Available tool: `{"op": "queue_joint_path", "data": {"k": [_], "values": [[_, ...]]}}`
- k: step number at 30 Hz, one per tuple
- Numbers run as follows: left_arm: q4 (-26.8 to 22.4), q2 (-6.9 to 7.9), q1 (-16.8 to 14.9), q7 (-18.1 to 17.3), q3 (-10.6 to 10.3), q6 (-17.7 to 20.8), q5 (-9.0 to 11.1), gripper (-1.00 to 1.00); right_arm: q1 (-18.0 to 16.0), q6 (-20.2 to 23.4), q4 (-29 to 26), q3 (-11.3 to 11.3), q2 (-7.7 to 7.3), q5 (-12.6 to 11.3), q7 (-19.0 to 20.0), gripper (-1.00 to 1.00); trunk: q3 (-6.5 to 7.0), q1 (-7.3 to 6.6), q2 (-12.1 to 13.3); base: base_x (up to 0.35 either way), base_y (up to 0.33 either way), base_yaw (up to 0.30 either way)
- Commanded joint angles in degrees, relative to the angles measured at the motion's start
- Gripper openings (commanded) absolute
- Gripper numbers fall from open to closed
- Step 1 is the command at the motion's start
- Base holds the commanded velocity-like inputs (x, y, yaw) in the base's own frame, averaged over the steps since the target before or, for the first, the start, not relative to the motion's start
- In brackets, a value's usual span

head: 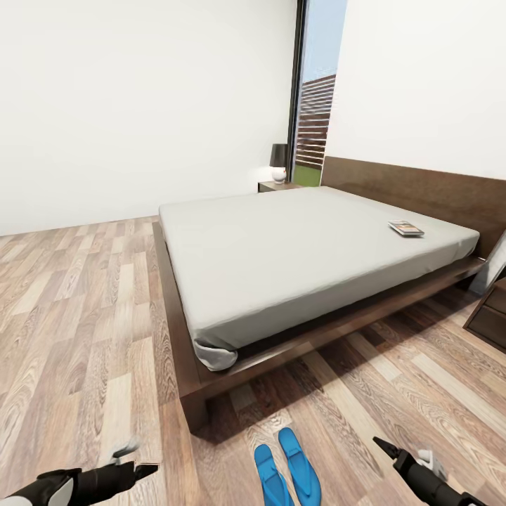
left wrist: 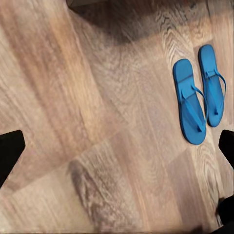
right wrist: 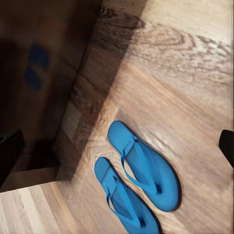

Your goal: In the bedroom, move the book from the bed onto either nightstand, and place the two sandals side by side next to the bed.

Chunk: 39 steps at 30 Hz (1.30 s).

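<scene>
Both jaws wide, empty: left gripper (head: 144,469), right gripper (head: 383,448); thin dark paperback book (head: 406,228) at 2 o'clock on grey-mattressed wooden bed (head: 281,246) (probably light, pinch an edge), bright blue flip-flops (head: 287,469) at 6.

L gripper (head: 144,469) low, R gripper (head: 383,445) low, both empty

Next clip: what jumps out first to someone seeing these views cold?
The pair of bright blue flip-flops lying side by side on the wood-plank floor, just off the bed's foot corner. Behind them spreads the low dark-brown bed with its grey mattress, a small paperback book lying near the headboard.
</scene>
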Motion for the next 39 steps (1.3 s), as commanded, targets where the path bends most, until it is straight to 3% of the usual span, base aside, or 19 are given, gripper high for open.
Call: {"op": "queue_joint_path", "data": {"k": [1,5,13,27,32,39], "values": [[0.21,0.27,0.06,-0.12,-0.36,-0.04,0.2,1.0,-0.03,0.48,0.18,0.32,-0.06,-0.62,0.23,1.0,-0.05,-0.01,-0.02,0.0,0.0,0.0],[0.97,1.06,1.53,0.06,-0.43,-2.81,-1.56,1.0,1.13,0.21,0.19,0.45,-0.25,0.46,-1.29,1.0,-0.05,-0.01,-0.02,0.0,0.0,0.0],[1.25,1.33,3.2,0.23,-0.51,-3.9,-2.18,1.0,4.83,-0.26,0.19,0.51,-0.15,3.91,-4.08,1.0,-0.05,-0.01,-0.02,0.0,0.0,0.0],[1.27,1.51,6.86,1.42,-0.49,-5.53,-2.36,1.0,11.14,-1.38,0.2,0.57,-0.01,4.78,-9.26,1.0,-0.05,-0.01,-0.02,0.0,0.0,0.0],[1.31,1.42,7.36,4.63,-0.52,-5.85,-2.43,1.0,11.78,-3.34,0.18,0.58,0.08,4.89,-9.6,1.0,-0.05,-0.01,-0.02,0.0,0.0,0.0],[1.25,1.07,7.83,5.75,-0.52,-6.06,-2.39,1.0,11.92,-3.72,0.12,0.57,0.16,4.97,-9.74,1.0,-0.05,-0.01,-0.02,0.0,0.0,0.0]]}}
